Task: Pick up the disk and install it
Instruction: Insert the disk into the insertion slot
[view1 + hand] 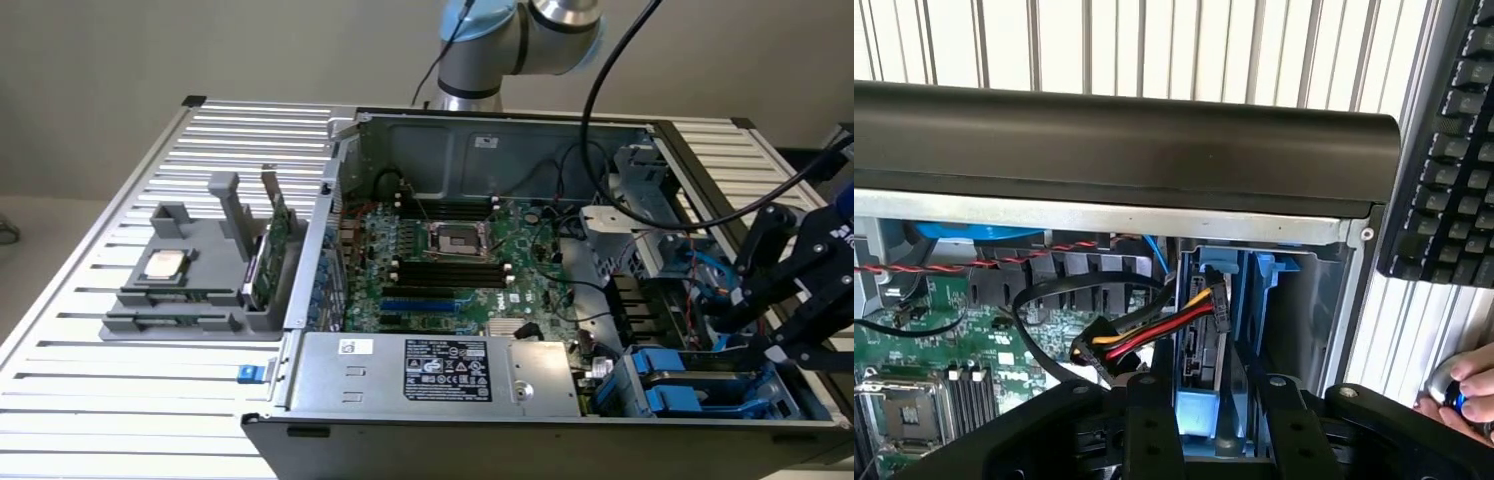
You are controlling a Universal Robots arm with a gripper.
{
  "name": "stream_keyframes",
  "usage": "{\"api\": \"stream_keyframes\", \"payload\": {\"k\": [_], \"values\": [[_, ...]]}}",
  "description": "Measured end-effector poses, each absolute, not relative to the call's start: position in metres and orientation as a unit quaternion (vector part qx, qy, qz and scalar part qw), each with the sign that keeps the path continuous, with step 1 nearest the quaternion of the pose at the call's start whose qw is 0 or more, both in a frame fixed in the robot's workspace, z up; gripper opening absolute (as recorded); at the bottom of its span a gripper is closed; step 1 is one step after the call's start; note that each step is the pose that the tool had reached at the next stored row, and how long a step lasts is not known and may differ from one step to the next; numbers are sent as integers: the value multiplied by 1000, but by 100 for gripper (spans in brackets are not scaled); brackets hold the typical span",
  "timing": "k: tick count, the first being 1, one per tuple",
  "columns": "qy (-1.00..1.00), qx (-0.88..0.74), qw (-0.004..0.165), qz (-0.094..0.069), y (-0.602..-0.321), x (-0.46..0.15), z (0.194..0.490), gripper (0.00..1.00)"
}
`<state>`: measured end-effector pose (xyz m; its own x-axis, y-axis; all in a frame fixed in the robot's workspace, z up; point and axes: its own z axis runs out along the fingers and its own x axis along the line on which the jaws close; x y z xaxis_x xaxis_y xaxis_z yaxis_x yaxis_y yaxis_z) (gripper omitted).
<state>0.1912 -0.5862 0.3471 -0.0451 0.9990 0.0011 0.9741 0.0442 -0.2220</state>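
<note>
We find the disk (1204, 385) standing on edge in a drive bay of the open computer case (467, 150), at the corner on the exterior view's right. In the wrist view only its narrow end shows: blue carrier, a dark connector edge, and a plug with red, yellow and black wires (1154, 335) right beside it; whether that plug is seated we cannot tell. The gripper (1204, 420) straddles this end, one black finger (1152, 430) on each side, half spread and close against the carrier. The lower frame edge cuts the fingers off, so we cannot make out whether they actually pinch it.

In the exterior view the gripper (774, 325) hangs over the same corner, its body covering only a part of the bay; the disk itself is hard to pick out among the blue carriers (694, 385) there.

Further out lie the motherboard (454, 270), the power supply (441, 372), a grey tray (187, 290) holding a chip, a keyboard (1449, 150) and a person's fingertips (1464, 385) at the frame edge.
</note>
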Motion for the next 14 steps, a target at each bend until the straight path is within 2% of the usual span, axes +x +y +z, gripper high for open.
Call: {"api": "stream_keyframes", "payload": {"k": [14], "values": [[-724,-683,79,58,-601,191,345,37]]}}
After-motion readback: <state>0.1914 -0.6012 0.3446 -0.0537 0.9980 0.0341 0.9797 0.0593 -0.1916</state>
